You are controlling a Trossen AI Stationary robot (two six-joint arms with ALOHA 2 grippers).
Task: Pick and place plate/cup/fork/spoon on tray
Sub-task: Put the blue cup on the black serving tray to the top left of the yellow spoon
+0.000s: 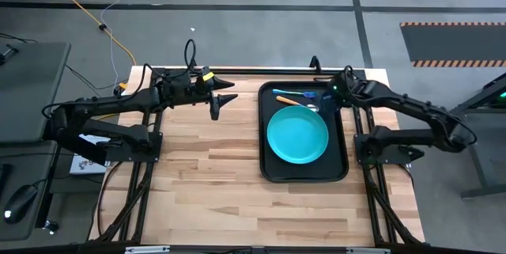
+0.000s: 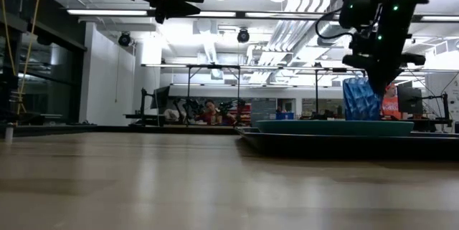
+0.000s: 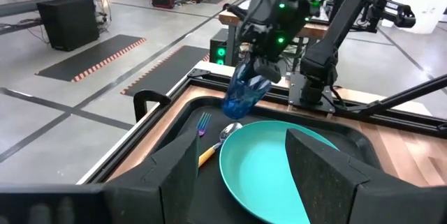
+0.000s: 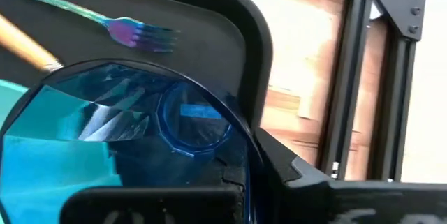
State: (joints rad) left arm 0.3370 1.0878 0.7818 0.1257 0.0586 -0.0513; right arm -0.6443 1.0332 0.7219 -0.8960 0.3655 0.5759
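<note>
**A:** From above, where does the cup (image 1: 322, 96) sit relative to the tray (image 1: 343, 172)?

**B:** It hangs in the right gripper (image 1: 326, 98), over the tray's far end, just beyond the plate (image 1: 297, 134) and close to the fork (image 1: 294, 92) and spoon (image 1: 296, 103). The left gripper (image 1: 224, 100) waits over bare table, well apart, so the right arm is plainly the nearer one.

**A:** And at table level?

**B:** The cup (image 2: 361, 99) is pinched by the right gripper (image 2: 374, 79), its base low behind the plate's (image 2: 334, 127) rim. Whether it touches the tray (image 2: 344, 145) I can't tell.

**A:** The left wrist camera?

**B:** Its own fingers (image 3: 323, 175) stand apart, holding nothing. Beyond them the cup (image 3: 246, 95) tilts, mouth leaning away from upright, above the tray (image 3: 183, 116) next to the fork (image 3: 203, 121) and spoon (image 3: 229, 132).

**A:** The right wrist?

**B:** It looks down into the cup (image 4: 133, 137), clenched on its wall, the fork (image 4: 136, 33) just beyond. I'd judge the move needs straightening, then lowering onto the bare tray (image 4: 230, 35) beside the plate (image 4: 42, 151).
</note>
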